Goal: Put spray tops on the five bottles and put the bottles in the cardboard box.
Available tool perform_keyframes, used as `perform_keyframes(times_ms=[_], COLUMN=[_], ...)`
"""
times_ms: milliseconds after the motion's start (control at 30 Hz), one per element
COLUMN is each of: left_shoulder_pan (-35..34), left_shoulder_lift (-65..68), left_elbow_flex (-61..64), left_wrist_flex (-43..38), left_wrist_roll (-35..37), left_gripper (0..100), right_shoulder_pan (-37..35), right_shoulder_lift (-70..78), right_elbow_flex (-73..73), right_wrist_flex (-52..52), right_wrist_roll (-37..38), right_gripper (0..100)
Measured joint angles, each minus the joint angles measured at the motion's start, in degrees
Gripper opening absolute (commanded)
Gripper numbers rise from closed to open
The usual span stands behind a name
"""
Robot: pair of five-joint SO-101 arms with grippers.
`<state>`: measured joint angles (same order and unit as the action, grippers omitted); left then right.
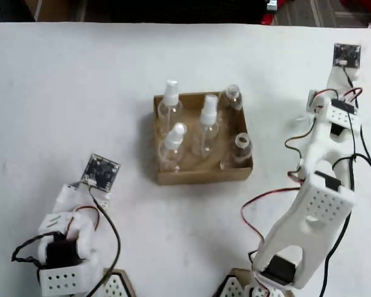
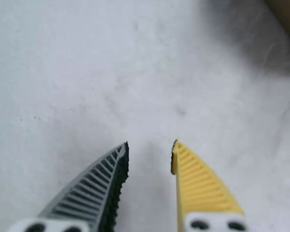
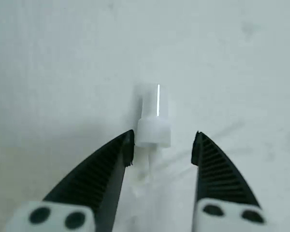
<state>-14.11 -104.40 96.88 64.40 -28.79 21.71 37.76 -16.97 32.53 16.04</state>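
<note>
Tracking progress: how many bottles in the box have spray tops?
3: far-left bottle, near-left bottle, middle bottle, all in the box. The two right-side bottles lack them.

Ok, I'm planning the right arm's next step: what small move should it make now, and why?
Probably shut the right hand on the spray top: it lies on the table between the open fingers, ungripped. In the cardboard box, the rear right bottle and front right bottle lack tops.
</note>
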Motion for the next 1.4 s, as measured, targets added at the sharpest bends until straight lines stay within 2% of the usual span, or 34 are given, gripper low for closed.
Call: perform_keyframes(times_ms=[233, 333, 400, 700, 867, 1067, 1133, 1400], left_shoulder_pan=[0.0, 0.0, 0.0, 0.0, 0.0, 0.0, 0.0, 0.0], left_shoulder_lift=[0.0, 0.0, 0.0, 0.0, 0.0, 0.0, 0.0, 0.0], left_elbow_flex=[0.0, 0.0, 0.0, 0.0, 0.0, 0.0, 0.0, 0.0], left_wrist_flex=[0.0, 0.0, 0.0, 0.0, 0.0, 0.0, 0.0, 0.0], left_wrist_roll=[0.0, 0.0, 0.0, 0.0, 0.0, 0.0, 0.0, 0.0], left_gripper=[14, 14, 14, 14, 14, 14, 14, 14], right_shoulder_pan=[0.1, 0.0, 0.0, 0.8, 1.1, 1.1, 1.2, 4.8], right_shoulder_lift=[12.4, 18.4, 21.6, 29.5, 30.0, 30.0, 30.0, 30.0], right_elbow_flex=[-12.6, -20.5, -26.5, -49.5, -57.8, -59.7, -59.9, -59.9], right_wrist_flex=[2.0, 6.0, 9.6, 32.7, 47.0, 60.7, 64.1, 64.8], right_wrist_roll=[-0.1, -0.1, -0.1, 0.2, 11.3, 22.4, 24.3, 25.8], right_gripper=[16.3, 8.4, 1.5, 1.6, 1.6, 1.6, 1.6, 1.6])
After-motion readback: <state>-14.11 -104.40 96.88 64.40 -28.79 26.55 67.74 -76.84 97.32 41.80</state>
